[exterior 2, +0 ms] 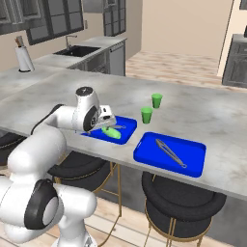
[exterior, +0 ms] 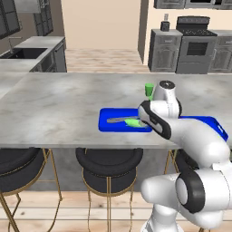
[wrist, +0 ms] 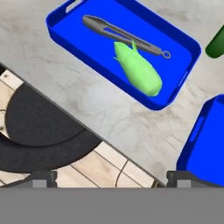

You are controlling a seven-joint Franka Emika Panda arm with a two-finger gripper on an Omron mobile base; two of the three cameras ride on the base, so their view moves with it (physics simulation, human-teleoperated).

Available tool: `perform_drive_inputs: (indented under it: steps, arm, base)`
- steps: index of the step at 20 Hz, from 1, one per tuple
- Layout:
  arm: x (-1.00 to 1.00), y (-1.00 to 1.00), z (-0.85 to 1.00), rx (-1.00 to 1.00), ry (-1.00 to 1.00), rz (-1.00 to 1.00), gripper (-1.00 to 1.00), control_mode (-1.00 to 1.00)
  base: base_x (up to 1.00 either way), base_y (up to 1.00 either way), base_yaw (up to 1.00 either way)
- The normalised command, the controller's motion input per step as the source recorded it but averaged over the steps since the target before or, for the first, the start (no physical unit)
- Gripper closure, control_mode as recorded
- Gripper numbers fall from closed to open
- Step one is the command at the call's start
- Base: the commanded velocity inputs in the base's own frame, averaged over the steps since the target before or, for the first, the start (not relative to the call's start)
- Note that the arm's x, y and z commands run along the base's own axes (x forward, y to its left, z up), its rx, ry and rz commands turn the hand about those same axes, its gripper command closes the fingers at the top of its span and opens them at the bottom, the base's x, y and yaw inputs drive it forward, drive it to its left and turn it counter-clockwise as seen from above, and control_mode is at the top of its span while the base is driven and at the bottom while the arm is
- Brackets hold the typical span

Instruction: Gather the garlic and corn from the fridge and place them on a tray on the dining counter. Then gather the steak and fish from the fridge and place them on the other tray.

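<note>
Altogether two trays (exterior 2: 195,169), two tongs (exterior 2: 170,152), two cups (exterior 2: 146,115), one corn (wrist: 138,69).

1. Left base view: from behind the arm, on its left, raised, looking forward and down across the counter (exterior: 68,104). The arm stands nearest the lens, the stove (exterior: 195,45) far behind. Mid-distance.
2. Right base view: from behind the arm, on its right, same downward tilt, facing across the counter (exterior 2: 202,106) toward the sink (exterior 2: 77,50).
3. Hand view: close, looking steeply down on the counter edge; a stool (wrist: 43,131) and wooden floor lie below.
4. Shared by all three: the tray (exterior: 106,121) (exterior 2: 126,126) (wrist: 61,33) with the corn (exterior: 132,122) (exterior 2: 111,132) (wrist: 138,70) and tongs (wrist: 122,35), plus part of the other tray (exterior: 213,123) (exterior 2: 144,153) (wrist: 203,140).
</note>
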Motion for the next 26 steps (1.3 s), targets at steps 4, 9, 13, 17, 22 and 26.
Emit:
perform_drive_inputs:
  steps: [4, 9, 13, 17, 22, 26]
  arm:
    - [-0.05, 0.02, 0.03, 0.00, -0.08, -0.14, -1.00, -1.00]
    - [-0.06, 0.04, 0.00, 0.00, -0.03, -0.09, -1.00, -1.00]
    - [0.00, 0.00, 0.00, 0.00, 0.00, 0.00, -1.00, -1.00]
    - [0.00, 0.00, 0.00, 0.00, 0.00, 0.00, -1.00, -1.00]
    - [0.00, 0.00, 0.00, 0.00, 0.00, 0.00, -1.00, 1.00]
    - [0.00, 0.00, 0.00, 0.00, 0.00, 0.00, -1.00, 1.00]
  base:
    - [0.00, 0.00, 0.00]
    - [0.00, 0.00, 0.00]
    - [0.00, 0.00, 0.00]
    - [0.00, 0.00, 0.00]
    - [0.00, 0.00, 0.00]
    - [0.00, 0.00, 0.00]
